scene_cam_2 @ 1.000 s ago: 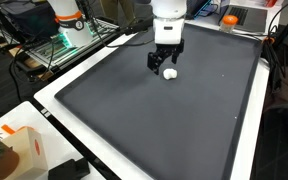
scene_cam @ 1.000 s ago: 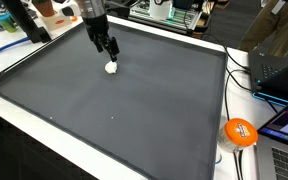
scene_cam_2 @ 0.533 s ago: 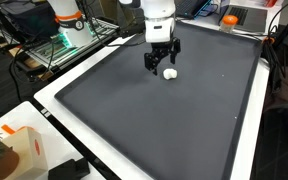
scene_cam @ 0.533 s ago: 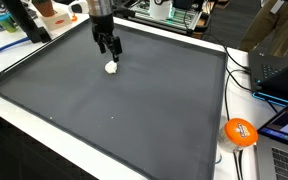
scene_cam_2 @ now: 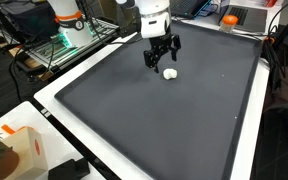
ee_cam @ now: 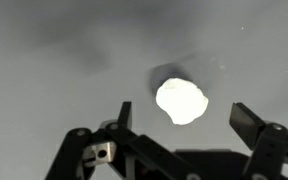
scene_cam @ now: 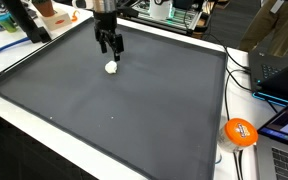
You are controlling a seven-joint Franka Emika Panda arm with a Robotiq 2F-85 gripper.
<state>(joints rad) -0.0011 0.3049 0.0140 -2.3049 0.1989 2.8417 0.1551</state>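
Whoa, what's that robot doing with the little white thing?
A robot arm holds its gripper open just above a small white lump that lies on a big dark grey mat. The gripper is not holding or touching the lump. In the wrist view the lump sits on the mat below, between the two spread fingers.

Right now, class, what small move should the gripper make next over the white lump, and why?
Probably move a little further sideways. The gripper stands open above the white lump, which lies free on the dark mat, touched by neither finger, and the arm has been moving sideways this past second.
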